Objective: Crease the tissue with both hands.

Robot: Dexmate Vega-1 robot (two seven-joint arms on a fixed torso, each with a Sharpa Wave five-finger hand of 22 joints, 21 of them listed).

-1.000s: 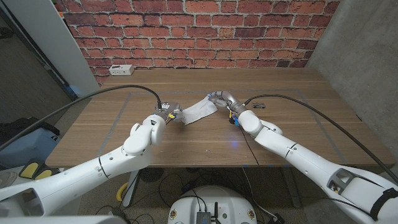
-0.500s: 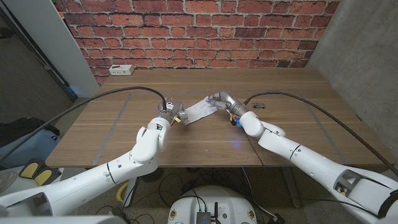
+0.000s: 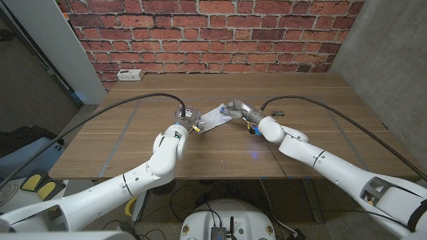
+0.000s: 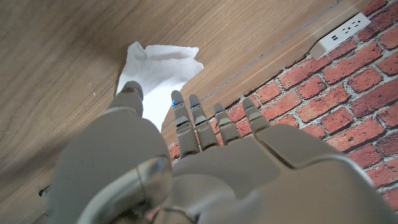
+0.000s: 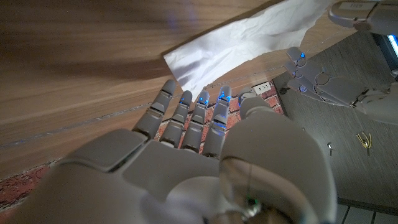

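Your tissue (image 3: 215,119) lies crumpled on the wooden table (image 3: 273,157) near its middle, between both hands. Your left hand (image 3: 185,119) touches its left end, fingers (image 4: 186,121) stretched out side by side; whether they grip it I cannot tell. Your right hand (image 3: 237,109) touches the right end, fingers (image 5: 189,115) extended over the edge.

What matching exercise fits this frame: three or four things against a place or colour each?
Things:
1. tissue
2. power strip
3. left hand
4. right hand

Descriptions:
A. at the tissue's right end
B. white, at the table's far left by the brick wall
C. white, on the table between the hands
D. at the tissue's left end

Pairs: 1-C, 2-B, 3-D, 4-A
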